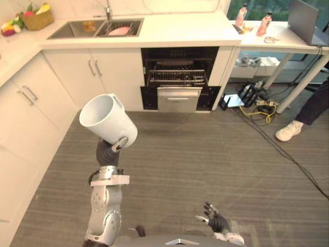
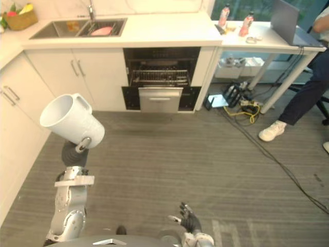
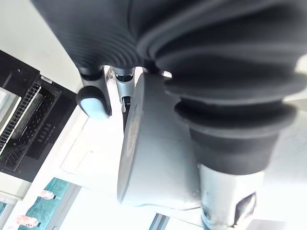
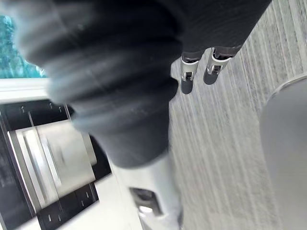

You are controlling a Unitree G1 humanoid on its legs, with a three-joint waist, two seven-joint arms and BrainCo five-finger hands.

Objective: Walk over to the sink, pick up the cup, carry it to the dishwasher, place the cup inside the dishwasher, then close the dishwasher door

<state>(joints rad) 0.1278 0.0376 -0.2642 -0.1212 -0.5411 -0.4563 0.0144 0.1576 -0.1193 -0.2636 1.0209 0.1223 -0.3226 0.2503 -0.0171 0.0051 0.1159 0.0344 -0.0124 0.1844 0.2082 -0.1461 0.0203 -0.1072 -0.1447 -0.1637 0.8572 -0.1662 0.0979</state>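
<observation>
Nearest, low on the right: right robot hand, fingers loosely spread and relaxed, holding nothing, over the grey plank floor. Left of it and raised in front: left robot hand, fingers curled round the base of the cup, one silver fingertip showing against its lower edge. Cup held up in the air, well above the floor, tilted with the mouth up and toward the white cabinets on the left; plain white, wide-mouthed, tapering a little to the base, a squared handle by the rim. Farther on, the same floor running to the dishwasher under the table: dark opening, wire rack inside, silver door panel with a bar handle standing out from the opening, not shut. Right of that, on the floor, a tangle of black and yellow cables, then a person's dark trouser leg and white shoe beside a side table. Farthest, along the table top: sink with a pink dish in its right basin, faucet behind, basket of fruit in the corner. On the side table: two bottles in red and white wrappers, print too small to read, and a laptop.
</observation>
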